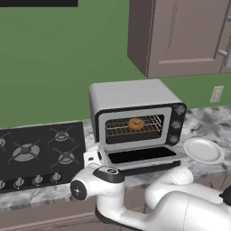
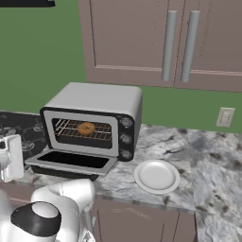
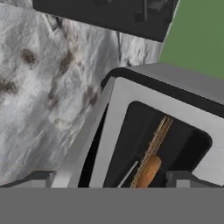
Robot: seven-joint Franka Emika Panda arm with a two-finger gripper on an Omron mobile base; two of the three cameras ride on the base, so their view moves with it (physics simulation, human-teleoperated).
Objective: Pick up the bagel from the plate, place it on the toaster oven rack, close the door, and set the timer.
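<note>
The bagel [image 1: 136, 123] lies on the toaster oven rack [image 1: 118, 128] inside the cavity, above the lowered door [image 1: 140, 156], while the gripper [image 3: 113, 180], fingers spread wide and holding nothing, sits low beside the door's left edge, apart from it.

Even, flat rendered light, bright throughout, no glare, soft shadow under the toaster oven [image 1: 135, 118], dark oven cavity, coarse pixelated textures on the marble worktop [image 2: 212, 165], slight softness overall

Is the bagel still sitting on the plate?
No, the bagel lies on the toaster oven rack; the plate is bare.
</note>
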